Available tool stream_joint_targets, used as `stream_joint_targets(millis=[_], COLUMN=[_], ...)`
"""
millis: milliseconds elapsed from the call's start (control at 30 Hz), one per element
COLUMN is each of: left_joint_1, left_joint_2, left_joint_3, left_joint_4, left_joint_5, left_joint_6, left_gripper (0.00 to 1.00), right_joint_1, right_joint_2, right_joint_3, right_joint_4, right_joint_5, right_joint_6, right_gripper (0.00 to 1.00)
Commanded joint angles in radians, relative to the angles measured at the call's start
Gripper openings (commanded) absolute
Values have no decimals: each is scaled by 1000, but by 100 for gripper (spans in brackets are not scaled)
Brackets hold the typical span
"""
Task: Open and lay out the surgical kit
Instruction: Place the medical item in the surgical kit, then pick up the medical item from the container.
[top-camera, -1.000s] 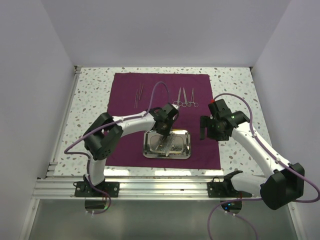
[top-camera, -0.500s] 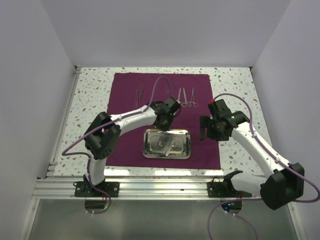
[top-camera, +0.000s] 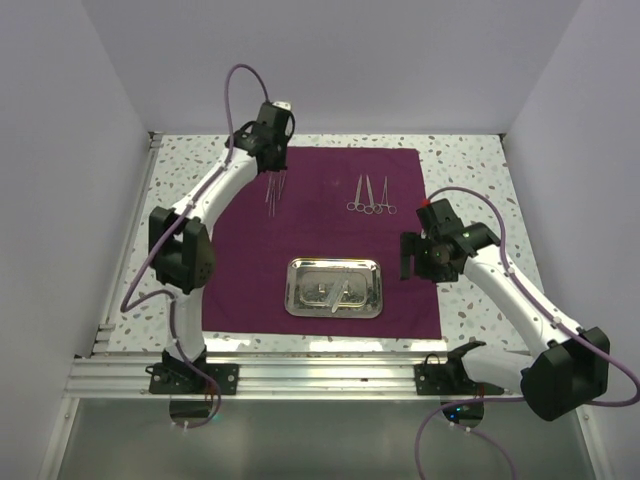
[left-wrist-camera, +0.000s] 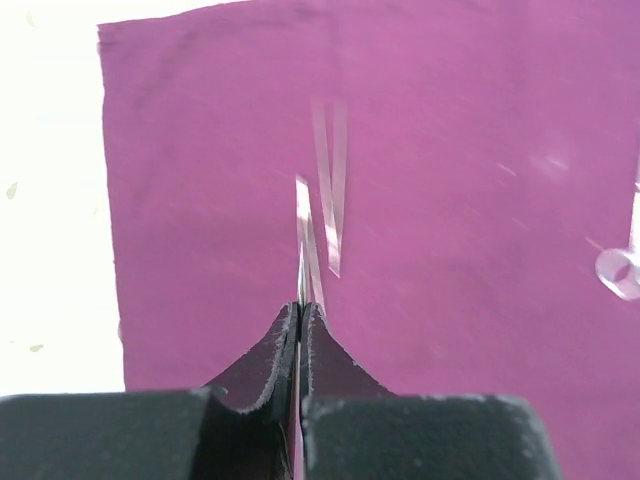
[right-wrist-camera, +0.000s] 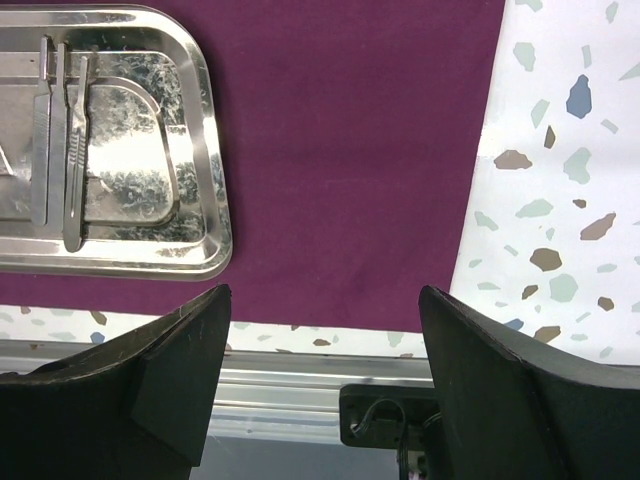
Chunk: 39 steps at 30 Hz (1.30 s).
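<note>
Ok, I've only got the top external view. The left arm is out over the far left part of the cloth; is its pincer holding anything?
Observer: Yes. The left wrist view shows the left pincer shut on a thin silver instrument, tip pointing forward.
Operator: Anything lying near it?
Observer: A pair of tweezers, blurred, lies on the cloth just beyond that tip.
Operator: And the right pincer?
Observer: The right pincer is open and empty, above the cloth's right side.
Operator: Tray contents? Too small here.
Observer: Three slim instruments lie side by side in the tray.
</note>
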Motion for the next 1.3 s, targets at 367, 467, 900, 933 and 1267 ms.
stream_joint_targets(millis=[367, 467, 900, 933, 1267], left_joint_1=[144, 148, 83, 31, -333], left_joint_2=[352, 358, 45, 18, -118], left_joint_3=[257, 255, 8, -68, -389], left_joint_4=[80, 78, 60, 60, 107], left_joint_5=[-33, -22, 82, 105, 179], left_joint_6=[20, 23, -74, -80, -265], left_gripper=[1, 16, 66, 65, 41], right_joint_1=[1, 3, 3, 3, 1], right_joint_2=[-35, -19, 16, 19, -2], right_joint_3=[15, 20, 9, 3, -17], right_joint_4=[-45, -40, 29, 41, 56], right_joint_5=[4, 1, -25, -30, -50], right_joint_6=[22, 21, 13, 13, 1], right_gripper=[79, 79, 79, 79, 79])
